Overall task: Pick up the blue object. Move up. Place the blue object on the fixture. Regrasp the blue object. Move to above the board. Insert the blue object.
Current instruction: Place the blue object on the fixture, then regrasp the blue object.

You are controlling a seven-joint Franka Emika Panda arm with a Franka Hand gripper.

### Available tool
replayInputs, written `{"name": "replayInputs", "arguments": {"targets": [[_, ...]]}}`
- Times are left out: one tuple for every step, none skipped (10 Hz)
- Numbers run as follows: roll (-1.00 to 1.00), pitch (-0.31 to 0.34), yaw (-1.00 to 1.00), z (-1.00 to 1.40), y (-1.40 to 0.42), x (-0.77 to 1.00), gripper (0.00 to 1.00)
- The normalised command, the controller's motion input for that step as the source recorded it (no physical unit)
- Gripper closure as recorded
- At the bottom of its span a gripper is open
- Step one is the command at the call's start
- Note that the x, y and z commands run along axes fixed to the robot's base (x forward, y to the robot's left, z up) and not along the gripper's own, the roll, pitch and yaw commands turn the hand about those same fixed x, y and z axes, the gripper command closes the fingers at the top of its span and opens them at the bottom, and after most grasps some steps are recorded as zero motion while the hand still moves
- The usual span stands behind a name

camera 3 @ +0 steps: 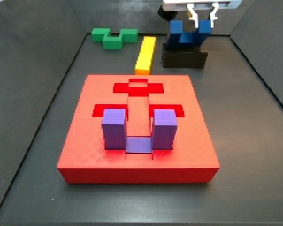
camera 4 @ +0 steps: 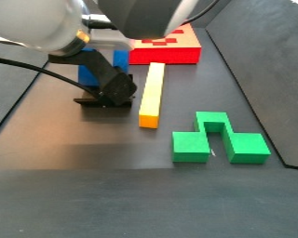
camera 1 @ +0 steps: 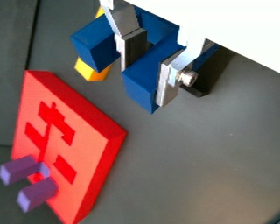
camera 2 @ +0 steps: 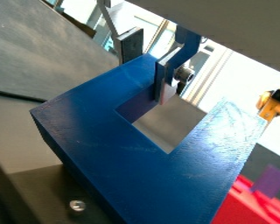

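Blue block [camera 3: 187,33] sits on the black fixture [camera 3: 186,59] at the worktop's far end, beyond the red board [camera 3: 139,128] — the hand [camera 3: 202,19] closed on one prong. Rigid, light plastic, likely smooth; the prong's flat faces look the surest hold.

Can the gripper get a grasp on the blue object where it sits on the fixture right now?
Probably yes. The gripper is already at the blue object atop the fixture, its fingers straddling one prong in a wrist view. Nothing blocks it; the yellow bar lies apart.
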Motion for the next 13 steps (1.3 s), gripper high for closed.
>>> {"name": "replayInputs", "arguments": {"targets": [[0.22,0.134,0.00,-0.28,0.05,0.12,1.00],[0.03,0.011,0.09,-0.30,0.05,0.02,1.00],[-0.04,0.000,0.13,-0.30,0.04,0.00,1.00],[-0.12,0.000,0.07,-0.20,0.00,0.00,1.00],[0.00,0.000,0.00,-0.05,0.00,0.00,1.00],[0.00,0.000,0.00,0.00,0.00,0.00,1.00],[0.00,0.000,0.00,0.00,0.00,0.00,0.00],[0.35,-0.043,0.00,0.50,0.03,0.17,0.00],[0.50,-0.057,0.00,0.64,0.09,0.00,0.00],[0.69,-0.020,0.00,0.78,0.02,-0.01,0.00],[1.00,0.000,0.00,0.47,-0.01,0.00,0.00],[1.00,0.000,0.00,0.13,-0.14,0.00,0.00],[1.00,0.000,0.00,0.03,-0.17,0.06,0.00]]}}
